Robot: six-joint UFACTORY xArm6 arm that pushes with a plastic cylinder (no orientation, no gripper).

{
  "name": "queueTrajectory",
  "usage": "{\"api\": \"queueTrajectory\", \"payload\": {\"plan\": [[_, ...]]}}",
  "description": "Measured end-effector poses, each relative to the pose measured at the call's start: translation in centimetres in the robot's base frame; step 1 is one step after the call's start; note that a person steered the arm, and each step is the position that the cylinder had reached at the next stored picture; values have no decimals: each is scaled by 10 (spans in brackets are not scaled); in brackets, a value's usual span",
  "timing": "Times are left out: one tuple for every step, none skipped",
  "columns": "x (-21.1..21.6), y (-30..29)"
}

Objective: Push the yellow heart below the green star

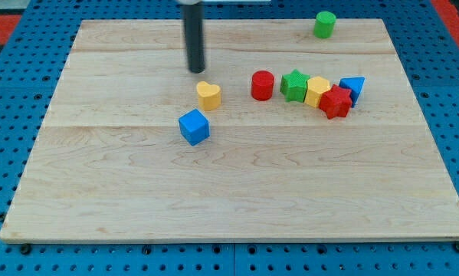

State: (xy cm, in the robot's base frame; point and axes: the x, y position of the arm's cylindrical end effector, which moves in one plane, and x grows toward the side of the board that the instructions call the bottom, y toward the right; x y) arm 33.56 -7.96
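Our tip (196, 70) sits just above and a bit left of the yellow heart (208, 95), toward the board's far edge, w/ a small gap, not touching as far as we can tell. No fingers on this rig, only a bare rod, so nothing to spread or pinch.

The heart lies left of centre in the far half of the wooden board (237, 192). The green star (294, 84) is off to its right, w/ the red cylinder (262, 84) between them.

We judge the heart needs to travel right and toward the near edge, ending straight under the star. From where we stand, a push down-right looks workable: contact the heart's upper-left side and drive diagonally. Keep the line below the red cylinder so we don't knock it into the star. The blue cube (194, 126) sits just below-left of the heart, so steer away from it. Short corrective nudges beat one long shove, since a heart tends to spin off a rod.

Hard to read: the cluster right of the star. Yellow block (318, 90), red block (336, 102) and blue block (353, 87) overlap, shapes unclear. The rod's top is cut off by the frame. A green cylinder (325, 24) stands alone near the far right corner.
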Motion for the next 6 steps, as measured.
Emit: {"api": "queueTrajectory", "payload": {"plan": [[34,7],[53,13],[59,81],[66,133],[119,142],[158,52]]}}
